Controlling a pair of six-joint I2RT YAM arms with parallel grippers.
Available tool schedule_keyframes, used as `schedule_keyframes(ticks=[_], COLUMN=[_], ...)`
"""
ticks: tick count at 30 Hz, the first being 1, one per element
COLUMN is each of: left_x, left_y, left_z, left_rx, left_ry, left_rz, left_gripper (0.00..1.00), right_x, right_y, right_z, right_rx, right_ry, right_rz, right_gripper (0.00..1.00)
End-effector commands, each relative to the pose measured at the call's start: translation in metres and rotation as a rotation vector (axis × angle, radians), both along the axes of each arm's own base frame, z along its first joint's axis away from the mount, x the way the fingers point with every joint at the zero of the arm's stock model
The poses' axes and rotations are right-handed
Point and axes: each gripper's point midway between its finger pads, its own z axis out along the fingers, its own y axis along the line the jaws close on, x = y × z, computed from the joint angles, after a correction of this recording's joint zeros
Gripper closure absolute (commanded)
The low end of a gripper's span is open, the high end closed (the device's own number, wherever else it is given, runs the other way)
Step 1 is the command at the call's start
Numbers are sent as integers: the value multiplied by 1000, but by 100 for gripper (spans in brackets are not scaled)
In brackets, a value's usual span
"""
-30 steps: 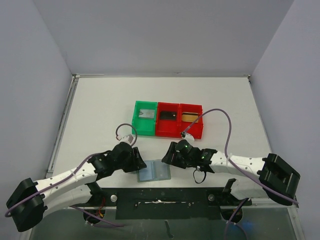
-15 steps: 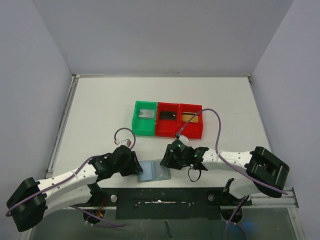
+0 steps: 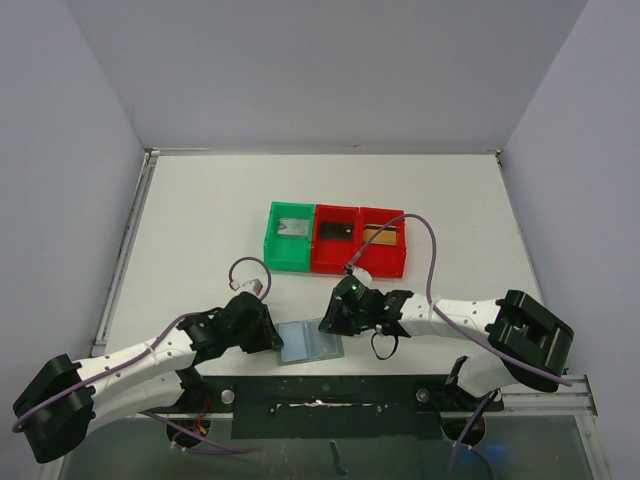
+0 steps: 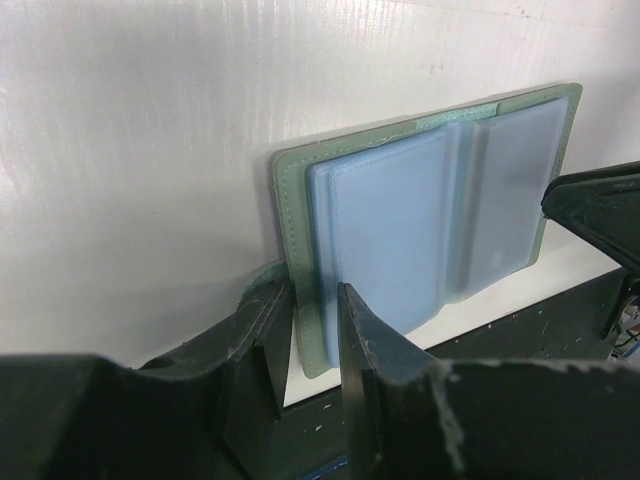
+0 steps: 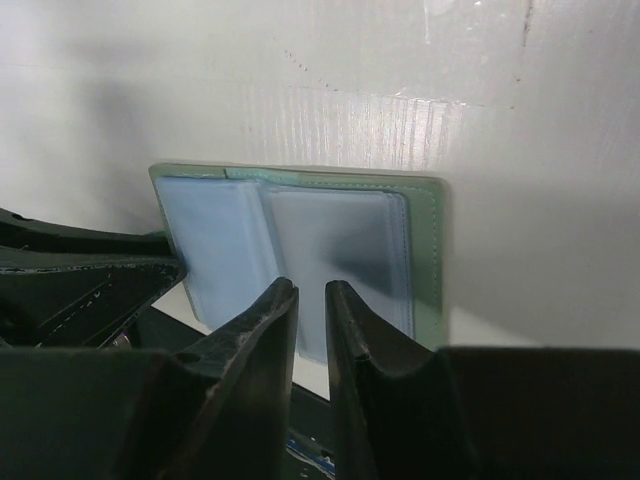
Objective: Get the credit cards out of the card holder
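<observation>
- Card holder (image 3: 309,342): pale blue-grey folding wallet, lying opened flat on the white table (image 3: 200,230), between the two grippers. The wrist views (image 4: 420,230) (image 5: 300,240) show a green stitched cover with translucent blue sleeves on both panels.
- Left gripper (image 3: 275,338): at the card holder's left edge. In its wrist view (image 4: 312,312) the fingers stand close together with the holder's left cover edge running down between them. Whether they press on it cannot be told.
- Right gripper (image 3: 331,324): at the card holder's right panel, on its far side. In its wrist view (image 5: 311,300) the fingers are nearly together, over the face of that panel, beside the fold. A firm pinch cannot be confirmed.
- Green bin (image 3: 290,238): beyond the card holder, well apart from it, leftmost of a row of three. A pale grey flat item lies inside.
- Middle red bin (image 3: 336,240): beyond the card holder, touching the green bin. A dark flat item lies inside.
- Right red bin (image 3: 383,258): beyond the card holder and to its right, touching the middle bin. It holds a gold-tan credit card (image 3: 380,235).
</observation>
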Motion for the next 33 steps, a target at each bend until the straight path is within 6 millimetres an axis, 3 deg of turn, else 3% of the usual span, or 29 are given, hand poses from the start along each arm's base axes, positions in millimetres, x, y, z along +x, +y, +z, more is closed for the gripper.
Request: schedule_keyframes(ticks=[1, 9, 21, 28, 30, 33], left_x=[4, 5, 3, 3, 4, 6], left_y=[-8, -9, -13, -15, -12, -9], left_z=[8, 11, 15, 15, 15, 18], left_rx=[-41, -51, -56, -55, -42, -27], left_ry=[-28, -39, -38, -38, -35, -36], left_rz=[-10, -10, -44, -58, -43, -27], left_gripper=[77, 76, 76, 76, 76, 67], right_x=[6, 5, -2, -1, 0, 3], right_y=[15, -4, 2, 22, 22, 10], right_z=[22, 18, -6, 15, 21, 21], right_rx=[37, -74, -179, -88, -85, -140], right_ry=[-37, -34, 15, -32, -42, -50], right_rz=[14, -19, 27, 88, 85, 56], right_gripper=[79, 67, 69, 75, 74, 72])
